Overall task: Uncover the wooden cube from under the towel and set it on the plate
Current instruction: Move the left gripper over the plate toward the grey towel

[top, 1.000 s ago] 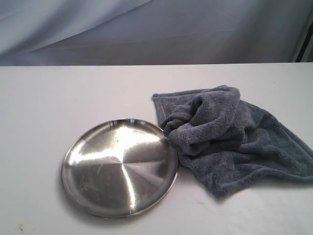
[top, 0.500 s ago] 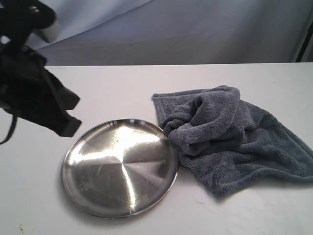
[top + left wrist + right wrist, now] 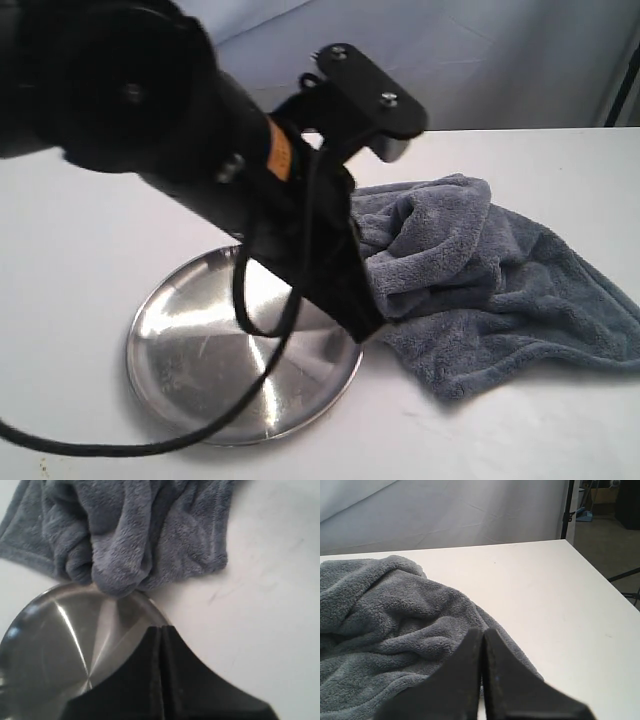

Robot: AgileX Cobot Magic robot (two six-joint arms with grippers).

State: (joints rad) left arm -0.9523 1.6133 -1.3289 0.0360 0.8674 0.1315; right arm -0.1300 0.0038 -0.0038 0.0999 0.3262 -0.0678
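The blue-grey fluffy towel (image 3: 480, 280) lies bunched on the white table, its left edge touching the round silver plate (image 3: 200, 370). The wooden cube is hidden; no wood shows in any view. My left gripper (image 3: 365, 328) is shut and empty, hanging over the plate's right rim next to the towel's nearest fold. In the left wrist view its tips (image 3: 161, 629) sit above the plate (image 3: 50, 645), a short way from the towel (image 3: 130, 530). My right gripper (image 3: 482, 631) is shut and empty above the towel's (image 3: 385, 615) edge; it is out of the exterior view.
The left arm's black cable (image 3: 100, 445) loops down in front of the plate. A grey cloth backdrop (image 3: 480, 60) hangs behind the table. The table's far corner (image 3: 565, 542) drops off beside a dark stand (image 3: 567, 510).
The left arm has swept in from the far left, across the plate, and now stands with its shut tips at the towel's edge. The towel and plate have not moved.
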